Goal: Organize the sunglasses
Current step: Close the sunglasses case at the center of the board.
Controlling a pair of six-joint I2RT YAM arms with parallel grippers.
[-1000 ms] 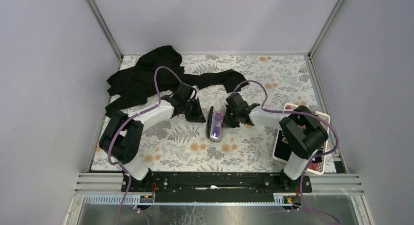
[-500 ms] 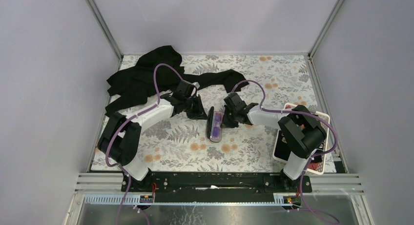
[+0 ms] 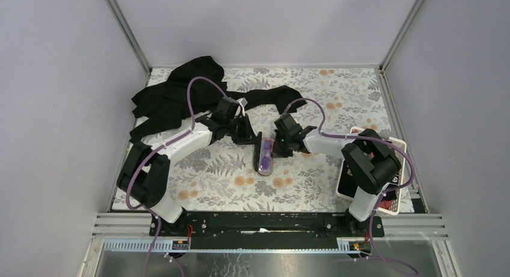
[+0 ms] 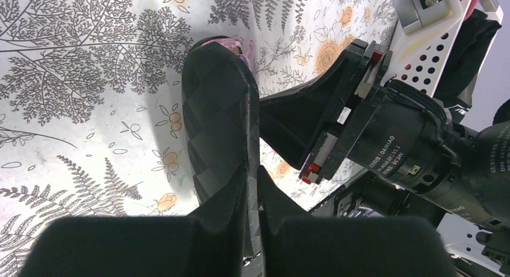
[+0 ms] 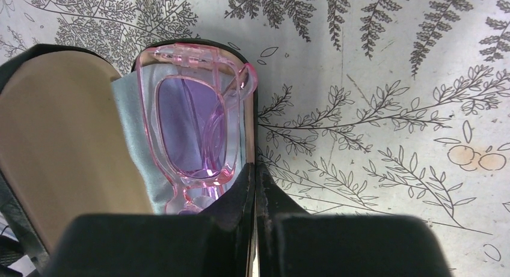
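The sunglasses [image 5: 186, 121], pink-framed with purple lenses, lie folded on a light blue cloth [image 5: 127, 124] in the base of the black oval case [image 3: 263, 157]. They also show in the top view [image 3: 264, 161], and a pink tip shows in the left wrist view [image 4: 233, 45]. My left gripper [image 3: 251, 139] [image 4: 255, 187] is shut on the edge of the case's lid [image 4: 219, 121], which stands raised. The lid's tan lining [image 5: 60, 127] faces the glasses. My right gripper [image 3: 278, 146] [image 5: 255, 181] is shut on the right rim of the case's base.
A black garment [image 3: 180, 97] lies spread at the back left and reaches behind both grippers. A white tray [image 3: 398, 149] with dark items sits at the right edge beside the right arm's base. Walls close in the floral table on three sides.
My left gripper has moved right towards the right gripper with the lid, tipping it further over the base. The case looks narrower from above. The right gripper has shifted slightly left.
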